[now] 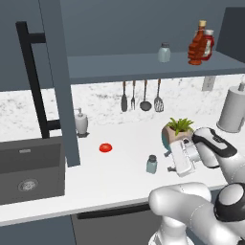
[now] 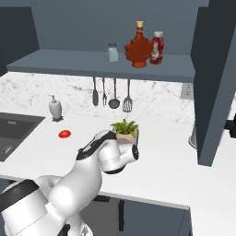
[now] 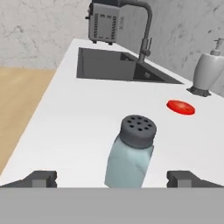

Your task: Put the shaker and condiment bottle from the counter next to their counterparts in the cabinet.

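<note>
One shaker (image 3: pixel 130 154) upright on worktop (image 3: pixel 78 127), between spread, empty fingers (image 3: pixel 43 178). Second shaker (image 1: pixel 164 52), condiment bottle (image 1: pixel 196 44) and ketchup bottle (image 1: pixel 208 43) on cabinet shelf (image 1: pixel 115 67).

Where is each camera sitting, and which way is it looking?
Left base view: behind the arm's left, facing the counter and cabinet; arm at lower right.
Right base view: behind its right, same scene; arm at lower left.
Hand view: on the hand, looking along the open gripper at the shaker.
All three share the red disc and soap pump.
</note>
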Available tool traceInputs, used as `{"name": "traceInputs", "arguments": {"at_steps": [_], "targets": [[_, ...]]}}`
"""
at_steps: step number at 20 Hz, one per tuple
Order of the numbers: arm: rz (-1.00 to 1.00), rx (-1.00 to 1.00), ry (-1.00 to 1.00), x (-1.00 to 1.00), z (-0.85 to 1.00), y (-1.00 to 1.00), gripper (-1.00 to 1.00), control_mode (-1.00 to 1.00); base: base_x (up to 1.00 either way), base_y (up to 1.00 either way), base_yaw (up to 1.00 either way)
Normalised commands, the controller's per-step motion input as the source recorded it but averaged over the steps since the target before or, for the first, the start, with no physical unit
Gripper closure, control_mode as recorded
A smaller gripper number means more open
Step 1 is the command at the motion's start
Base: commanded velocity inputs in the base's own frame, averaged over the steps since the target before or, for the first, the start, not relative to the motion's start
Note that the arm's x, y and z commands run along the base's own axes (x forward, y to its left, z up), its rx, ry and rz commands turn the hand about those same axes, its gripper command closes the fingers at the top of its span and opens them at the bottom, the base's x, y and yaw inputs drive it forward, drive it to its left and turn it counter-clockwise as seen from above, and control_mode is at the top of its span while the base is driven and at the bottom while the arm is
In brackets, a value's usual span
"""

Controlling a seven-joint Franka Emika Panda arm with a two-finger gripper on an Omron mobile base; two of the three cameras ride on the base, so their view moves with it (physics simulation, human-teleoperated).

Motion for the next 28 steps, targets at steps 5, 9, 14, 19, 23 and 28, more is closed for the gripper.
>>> {"name": "traceInputs", "arguments": {"at_steps": [5, 9, 14, 19, 23, 28], "targets": [[0.0, 0.0, 0.02, 0.19, -0.28, 0.04, -1.0, -1.0, 0.0, 0.0, 0.0], [0.0, 0.0, 0.07, 0.11, -0.16, 0.19, -1.0, -1.0, 0.0, 0.0, 0.0], [0.0, 0.0, 0.13, 0.11, -0.07, 0.26, -1.0, -1.0, 0.0, 0.0, 0.0], [0.0, 0.0, 0.13, 0.09, -0.04, 0.3, -1.0, -1.0, 0.0, 0.0, 0.0], [0.0, 0.0, 0.1, 0.11, -0.07, 0.24, -1.0, -1.0, 0.0, 0.0, 0.0], [0.0, -0.01, 0.12, 0.06, -0.01, 0.09, 1.0, -1.0, 0.0, 0.0, 0.0]]}}
